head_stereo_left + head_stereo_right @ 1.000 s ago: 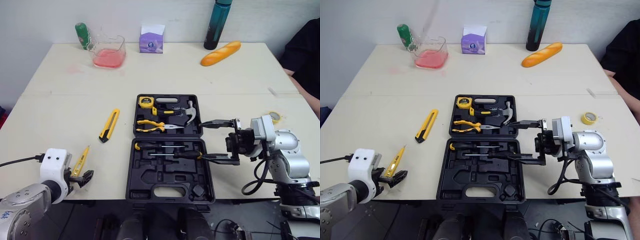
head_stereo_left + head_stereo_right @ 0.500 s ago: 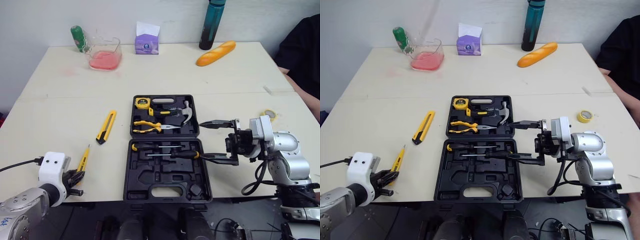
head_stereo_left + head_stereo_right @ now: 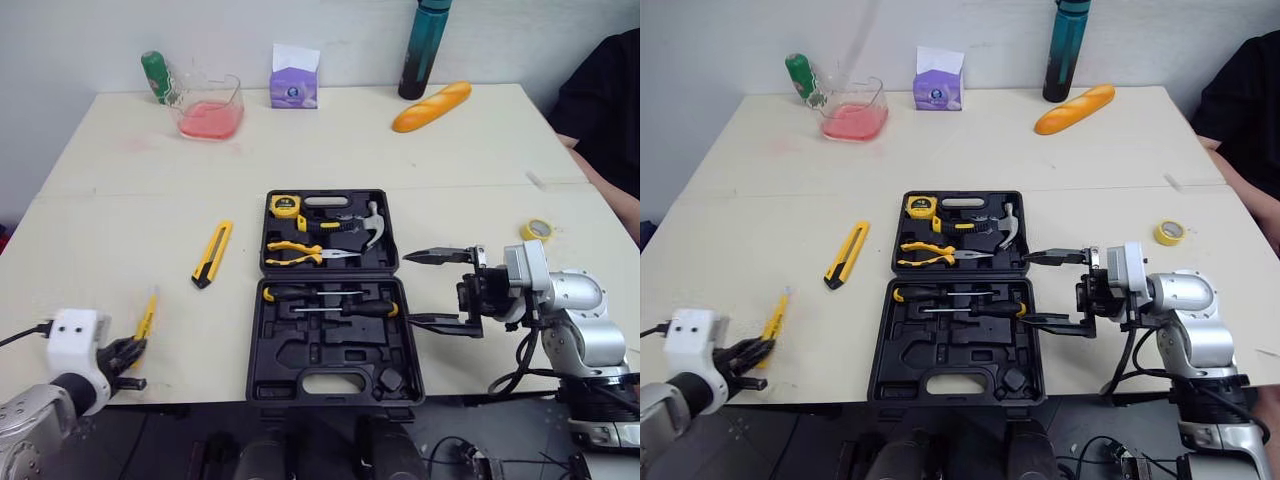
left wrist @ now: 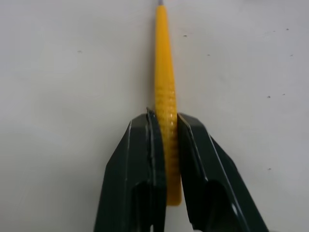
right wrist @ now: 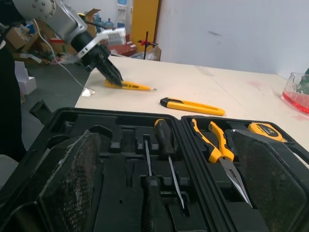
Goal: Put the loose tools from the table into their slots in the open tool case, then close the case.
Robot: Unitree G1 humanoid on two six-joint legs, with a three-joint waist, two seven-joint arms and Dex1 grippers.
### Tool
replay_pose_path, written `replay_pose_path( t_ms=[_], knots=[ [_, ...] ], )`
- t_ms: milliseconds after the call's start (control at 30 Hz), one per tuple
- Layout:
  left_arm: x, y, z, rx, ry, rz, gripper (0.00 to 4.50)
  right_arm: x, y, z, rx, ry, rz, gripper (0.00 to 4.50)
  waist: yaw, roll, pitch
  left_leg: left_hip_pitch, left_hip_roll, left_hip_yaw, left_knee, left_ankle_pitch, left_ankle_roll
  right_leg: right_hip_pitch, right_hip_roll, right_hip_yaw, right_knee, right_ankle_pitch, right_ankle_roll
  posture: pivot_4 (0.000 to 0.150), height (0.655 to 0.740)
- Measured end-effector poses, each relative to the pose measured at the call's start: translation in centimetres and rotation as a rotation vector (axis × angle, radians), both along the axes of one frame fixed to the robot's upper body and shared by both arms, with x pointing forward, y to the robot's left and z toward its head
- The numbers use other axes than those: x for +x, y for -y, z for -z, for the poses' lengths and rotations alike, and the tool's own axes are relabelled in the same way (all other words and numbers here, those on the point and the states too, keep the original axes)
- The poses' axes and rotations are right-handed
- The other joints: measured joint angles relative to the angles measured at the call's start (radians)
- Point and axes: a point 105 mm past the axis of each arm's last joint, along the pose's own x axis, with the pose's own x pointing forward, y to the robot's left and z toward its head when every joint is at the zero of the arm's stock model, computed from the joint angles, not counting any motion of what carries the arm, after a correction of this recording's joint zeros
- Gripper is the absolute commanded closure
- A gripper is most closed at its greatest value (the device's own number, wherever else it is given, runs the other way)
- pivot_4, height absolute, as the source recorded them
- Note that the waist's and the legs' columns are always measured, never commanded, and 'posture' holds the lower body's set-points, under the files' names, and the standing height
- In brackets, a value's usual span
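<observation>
Step was pickup | left gripper (image 4: 165, 118) had jaws pinched on yellow tester pen (image 4: 163, 72), seemingly lying on bench (image 3: 480, 150) | right gripper (image 3: 440, 290) had jaws wide beside tool case (image 3: 300, 352) | next move needed: lift it to a free slot

Matt black plastic tool case (image 3: 340, 347), ribbed yellow plastic screwdriver (image 4: 164, 72), smooth matt table (image 3: 120, 200)

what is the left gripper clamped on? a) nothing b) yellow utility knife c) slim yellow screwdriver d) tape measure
c: the left gripper pinches the yellow screwdriver by its handle from both sides, while the utility knife lies apart from it.
</observation>
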Motion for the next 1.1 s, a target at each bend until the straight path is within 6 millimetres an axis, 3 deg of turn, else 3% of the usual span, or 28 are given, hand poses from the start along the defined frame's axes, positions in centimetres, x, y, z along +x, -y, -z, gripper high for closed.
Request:
replay_pose_path(
  t_ms=[200,367,567,700,1100],
  knots=[
    [0.9,2.0,-4.6,0.066,0.189,0.294,4.45,0.1,0.8,-0.3,-0.016,0.027,0.032,0.0,0.008,-0.005,0.0,-0.001,-0.001,-0.003,0.001,0.0,0.0,0.001,-0.001,-0.001,-0.001,0.0,0.0,0.15,0.74],
    [1.3,1.2,-4.4,0.081,0.159,0.326,4.45,-0.1,1.0,0.5,-0.02,0.002,0.05,0.0,0.002,-0.005,0.0,-0.002,-0.001,-0.002,0.0,0.0,0.0,0.0,0.0,-0.002,-0.001,0.0,0.0,0.15,0.74],
    [0.5,3.9,-3.6,-0.061,0.128,0.496,4.45,-0.4,1.5,1.0,-0.03,-0.018,0.071,0.0,-0.001,-0.005,0.0,-0.002,0.0,-0.002,0.0,0.0,0.0,0.001,-0.001,-0.002,-0.001,0.0,0.0,0.15,0.74],
    [-0.1,4.2,-3.2,-0.097,0.11,0.529,4.45,-0.4,1.8,0.9,-0.037,-0.013,0.08,0.0,0.001,-0.005,0.0,-0.001,0.0,-0.002,0.0,0.0,0.0,0.001,0.0,-0.002,-0.001,0.0,0.0,0.15,0.74],
    [0.7,7.8,-5.8,-0.11,0.179,0.826,4.45,-0.9,2.5,1.6,-0.035,-0.024,0.107,0.0,0.003,-0.006,0.0,-0.001,-0.002,-0.003,0.0,0.0,0.001,0.001,0.001,-0.003,0.0,0.0,0.0,0.15,0.74]
  ],
)
